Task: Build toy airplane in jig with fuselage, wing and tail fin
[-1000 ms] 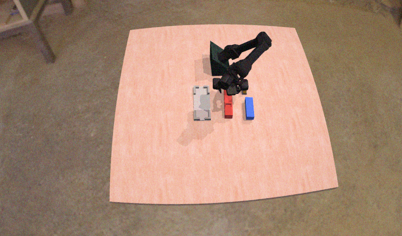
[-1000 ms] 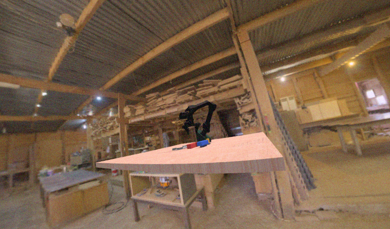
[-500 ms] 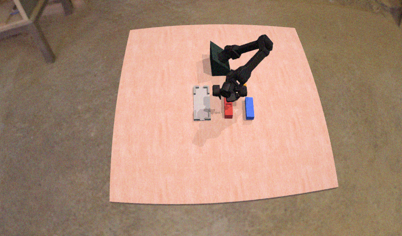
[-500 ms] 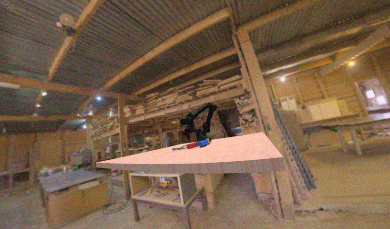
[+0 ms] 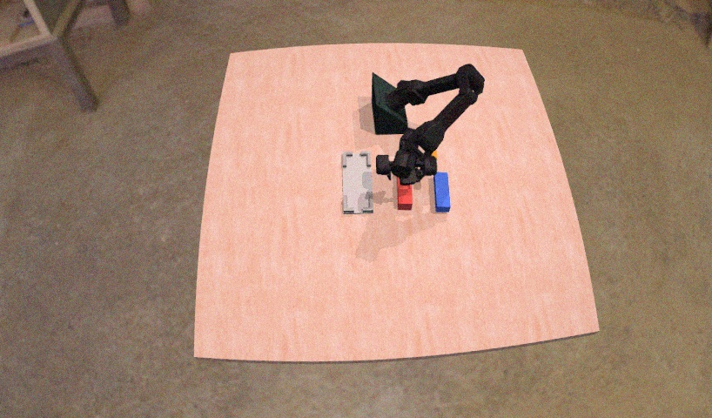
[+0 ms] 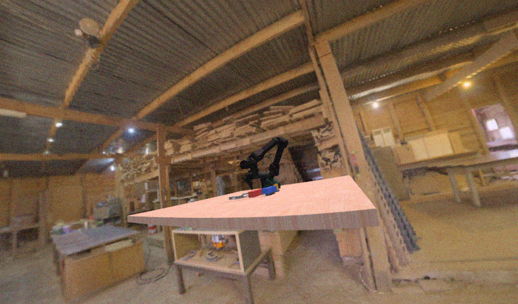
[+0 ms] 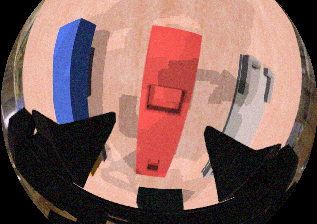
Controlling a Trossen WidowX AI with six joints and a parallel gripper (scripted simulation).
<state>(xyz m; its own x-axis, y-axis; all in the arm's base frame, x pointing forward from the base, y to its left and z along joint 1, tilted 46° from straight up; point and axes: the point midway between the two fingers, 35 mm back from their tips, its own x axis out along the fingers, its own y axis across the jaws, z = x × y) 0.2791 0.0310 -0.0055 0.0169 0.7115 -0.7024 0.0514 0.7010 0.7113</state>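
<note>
The red fuselage (image 5: pixel 404 197) (image 6: pixel 254 193) (image 7: pixel 173 53) lies flat on the table, two sockets showing on its top in the wrist view. My gripper (image 5: pixel 408 176) (image 6: pixel 250 184) (image 7: pixel 161 124) is open and empty. It hangs just above the fuselage's far end, one finger on each side. The blue wing (image 5: pixel 441 192) (image 6: pixel 269 190) (image 7: pixel 69 75) lies to the right of the fuselage. The grey jig (image 5: pixel 352 181) (image 7: pixel 252 115) with its cradle lies to the left, with nothing in it. Only a sliver of the orange tail fin (image 5: pixel 434 153) shows behind the arm.
The arm's dark green base block (image 5: pixel 386 111) stands behind the parts. The parts lie in a row on the pink table top (image 5: pixel 298 259) (image 6: pixel 310 205), which stands in a workshop with benches around it.
</note>
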